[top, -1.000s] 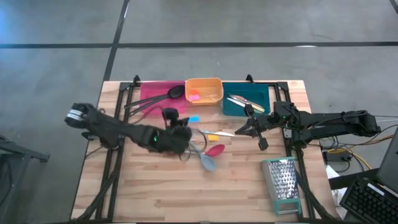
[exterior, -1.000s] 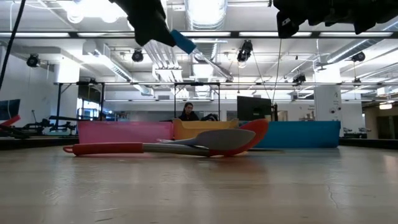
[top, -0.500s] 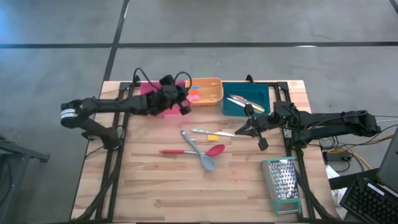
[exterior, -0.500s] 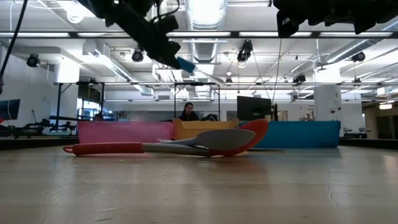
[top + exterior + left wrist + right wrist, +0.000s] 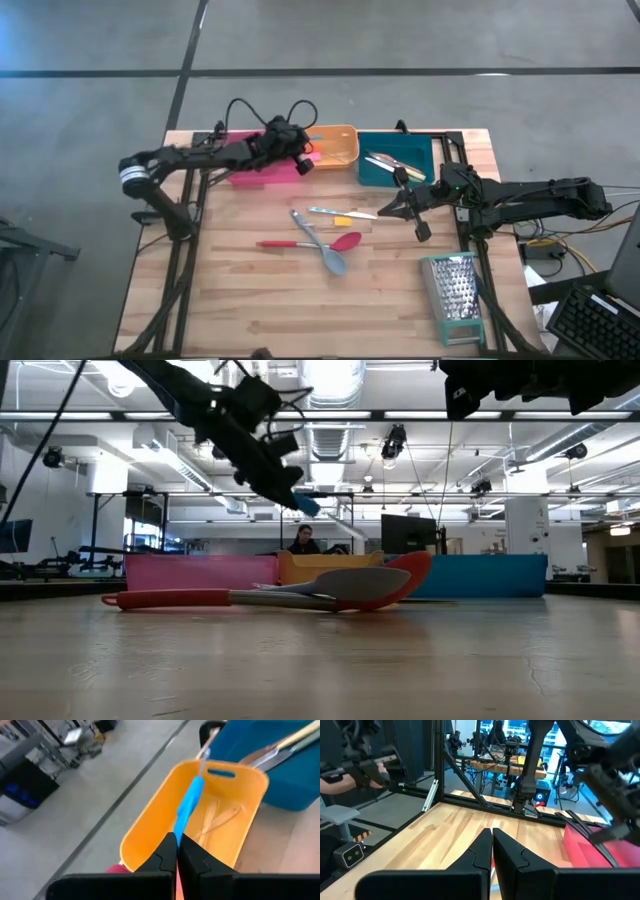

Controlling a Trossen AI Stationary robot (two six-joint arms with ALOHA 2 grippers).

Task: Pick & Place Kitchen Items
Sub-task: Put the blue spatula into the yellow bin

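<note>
Kitchen items, loose lot, being sorted off a wooden table (image 5: 240, 300) into bins along its far edge.

Item in transit: blue-handled utensil (image 5: 187, 810), slim, with a thin pale metal end. The left gripper (image 5: 176, 851) is pinching it at the handle's near end, jaws pressed together on it, and is holding it over the orange bin (image 5: 150, 827), tip pointing down toward the bin's far wall. The low view is showing the blue handle (image 5: 305, 506) hanging in the air, well above the table. One second back this gripper was high above the loose utensils at table centre; half a second back it was passing over the pink bin (image 5: 262, 172); now it is standing over the gap between pink and orange bins, utensil over the orange one. Judgement: the pick is done, and only the release remains for this piece.

Items waiting on the table: red spatula (image 5: 305, 243), grey spoon (image 5: 322, 250) lying across it, and a slim piece with a pale blue grip (image 5: 343, 214) just beyond them.

Items already binned: pale pieces in the orange bin; utensils in the teal bin (image 5: 395, 160).

Right gripper (image 5: 402, 211): idling above the table near the teal bin, jaws pressed together, holding nothing.

Not in lot: metal grater (image 5: 455, 297), near right corner.
</note>
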